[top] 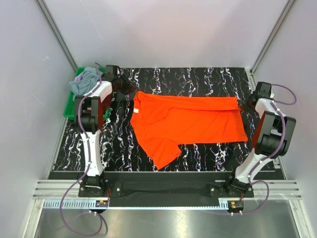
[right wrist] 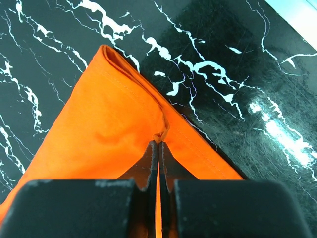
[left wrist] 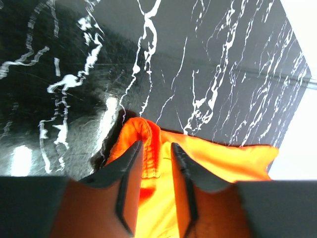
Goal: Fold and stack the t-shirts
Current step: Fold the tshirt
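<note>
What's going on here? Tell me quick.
Two arms are folding an orange shirt, which lies spread across the table, one sleeve pointing toward the bases. The right gripper is shut on a hem corner. The left gripper sits at the collar end, jaws apart with cloth between them. A grey shirt sits in the green bin at left.

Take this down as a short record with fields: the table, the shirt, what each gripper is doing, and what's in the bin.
Surface: black marbled table
Shirt: orange t-shirt, lying flat across the table, one sleeve pointing toward the near edge
Left gripper: jaws apart, straddling a fold at the shirt's left end
Right gripper: shut, pinching the shirt's edge near a corner at its right end
Green bin: far left of the table, grey-blue cloth heaped in it
</note>
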Controlling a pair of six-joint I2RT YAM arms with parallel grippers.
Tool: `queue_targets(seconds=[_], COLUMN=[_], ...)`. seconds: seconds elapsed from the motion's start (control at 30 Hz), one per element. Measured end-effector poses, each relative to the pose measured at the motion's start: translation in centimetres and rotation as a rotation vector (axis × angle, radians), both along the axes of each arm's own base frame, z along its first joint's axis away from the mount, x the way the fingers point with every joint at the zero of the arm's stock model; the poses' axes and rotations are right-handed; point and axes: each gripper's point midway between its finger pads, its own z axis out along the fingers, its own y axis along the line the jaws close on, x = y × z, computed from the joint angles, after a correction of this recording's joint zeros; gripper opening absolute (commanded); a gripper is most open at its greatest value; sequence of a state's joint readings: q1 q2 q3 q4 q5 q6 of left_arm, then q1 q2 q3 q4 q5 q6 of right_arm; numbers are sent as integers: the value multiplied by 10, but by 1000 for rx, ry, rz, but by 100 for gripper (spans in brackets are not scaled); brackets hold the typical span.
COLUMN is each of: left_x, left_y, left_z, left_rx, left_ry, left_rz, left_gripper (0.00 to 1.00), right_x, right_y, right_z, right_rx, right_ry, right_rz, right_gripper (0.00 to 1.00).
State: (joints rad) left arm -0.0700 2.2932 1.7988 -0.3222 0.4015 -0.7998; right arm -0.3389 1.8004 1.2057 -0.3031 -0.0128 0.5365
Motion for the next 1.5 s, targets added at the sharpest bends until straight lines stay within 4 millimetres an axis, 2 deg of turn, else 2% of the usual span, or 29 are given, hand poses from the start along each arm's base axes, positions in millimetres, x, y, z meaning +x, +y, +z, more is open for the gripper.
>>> queue_targets(seconds=[0.2, 0.33, 0.47, 0.5, 0.57, 0.63, 0.73, 0.83, 0.93, 1.17, 1.37, 1.43, 1.5], left_x=[-8, -26, -64, -76, -97, -116, -148, -169, -186, -181, -185, -187, -186], left_y=[12, 3, -24, -32, -43, -46, -43, -42, -41, -52, -61, -65, -70], left_z=[20, 50, 74, 76, 73, 61, 29, 7, -6, -1, -7, -8, -9], left_rx=[116, 219, 281, 285, 290, 295, 312, 318, 315, 270, 225, 220, 213], left_ry=[-27, -91, -149, -156, -149, -126, -42, 15, 60, 18, 24, 25, 20], left_rz=[0, -53, -141, -168, -207, -230, -253, -266, -272, -265, -253, -256, -257], left_gripper=[44, 46, 48, 48, 49, 50, 50, 50, 50, 52, 52, 52, 52], right_x=[1, 0, -1, -1, 1, 0, -9, -12, -14, -28, -37, -40, -38], right_y=[1, 5, 6, 5, 3, 0, 2, 6, 13, 29, 41, 56, 81], right_z=[1, 1, 8, 12, 20, 29, 41, 52, 57, 40, 22, 15, 11], right_rx=[7, 26, 35, 36, 30, 19, 19, 27, 42, 82, 121, 136, 139], right_ry=[-5, -1, 18, 23, 24, 24, 27, 14, 5, 69, 101, 116, 121], right_rz=[5, 17, 16, 13, 9, -5, -15, -13, 4, 33, 38, 69, 131], right_gripper=[1, 3, 31, 33, 36, 38, 38, 36, 35, 36, 35, 35, 35])
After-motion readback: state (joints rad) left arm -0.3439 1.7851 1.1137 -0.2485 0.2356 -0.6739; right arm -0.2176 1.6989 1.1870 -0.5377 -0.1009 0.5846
